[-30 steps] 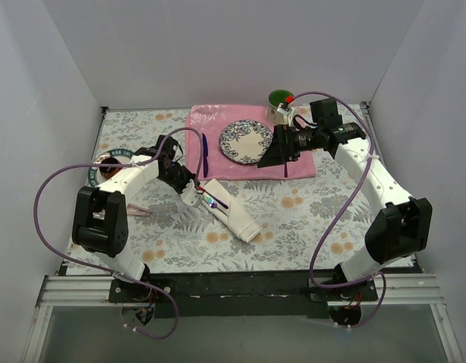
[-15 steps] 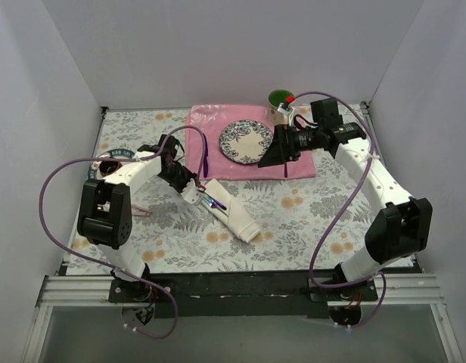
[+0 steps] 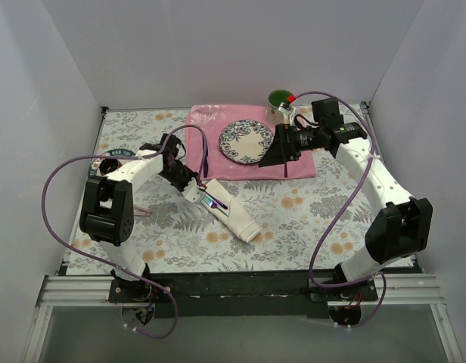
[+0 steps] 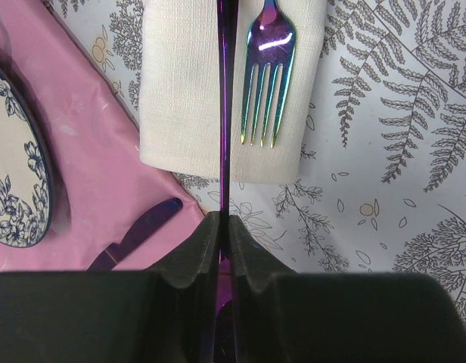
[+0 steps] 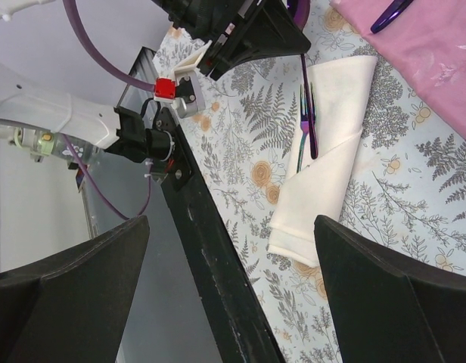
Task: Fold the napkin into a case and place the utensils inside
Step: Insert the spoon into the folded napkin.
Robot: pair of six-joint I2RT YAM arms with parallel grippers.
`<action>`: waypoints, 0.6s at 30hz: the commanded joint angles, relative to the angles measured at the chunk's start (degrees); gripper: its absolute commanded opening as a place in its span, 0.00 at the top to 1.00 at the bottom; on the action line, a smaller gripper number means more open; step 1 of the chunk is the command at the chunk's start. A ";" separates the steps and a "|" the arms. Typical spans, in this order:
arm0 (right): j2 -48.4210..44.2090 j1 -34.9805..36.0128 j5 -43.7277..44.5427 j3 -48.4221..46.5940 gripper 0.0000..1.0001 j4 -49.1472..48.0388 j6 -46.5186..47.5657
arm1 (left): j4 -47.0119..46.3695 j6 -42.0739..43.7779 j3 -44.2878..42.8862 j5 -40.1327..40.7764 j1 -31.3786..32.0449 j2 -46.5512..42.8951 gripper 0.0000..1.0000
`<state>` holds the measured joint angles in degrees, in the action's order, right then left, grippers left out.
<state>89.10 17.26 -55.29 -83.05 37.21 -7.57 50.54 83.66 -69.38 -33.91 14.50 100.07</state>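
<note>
Since a second ago the left arm's white forearm has shifted higher in the overhead view and its purple cable loop has moved with it. The right arm has hardly changed, and the folded napkin (image 3: 234,214) lies where it did.

The napkin is a long, narrow cream packet lying diagonally on the patterned bench (image 3: 316,212), just left of the frame's centre. Its upper end almost touches the lower edge of the pink placemat (image 3: 305,165).

The left tool (image 3: 193,190) sits at that upper end. In the left wrist view its fingers (image 4: 195,249) are pressed together on a thin purple utensil (image 4: 224,98). This is seen edge-on, a dark line running up the middle of the frame across the cloth.

Just right of it a rainbow-coloured fork (image 4: 267,76) lies flat on the napkin, tines pointing toward the bottom of the frame. Whether the handle is tucked under a fold I cannot tell.

The right tool (image 3: 275,151) hangs over the right rim of the flowered plate (image 3: 246,141), upper centre. Its fingers are spread as wide as they go — nothing is between them. Its own camera looks across at the napkin, with the fork and the thin utensil side by side on the upper end.

A dark purple knife (image 3: 205,155) lies on the placemat left of the plate, and a green cup (image 3: 280,98) stands at the placemat's top edge.
</note>
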 commanded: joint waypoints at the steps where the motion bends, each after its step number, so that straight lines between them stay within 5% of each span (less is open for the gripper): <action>1: -1.12 -0.38 -1.58 -1.07 0.01 -1.00 -0.07 | 0.52 25.50 -2.16 -2.92 1.05 0.12 1.00; 18: -0.95 -0.91 -2.46 -1.07 0.01 -0.74 0.28 | 1.23 25.50 -2.25 -3.44 5.01 0.92 1.00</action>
<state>89.10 16.82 -55.92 -83.05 37.21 -7.55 51.05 83.68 -71.00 -35.20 18.76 102.02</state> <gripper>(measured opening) 0.986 0.074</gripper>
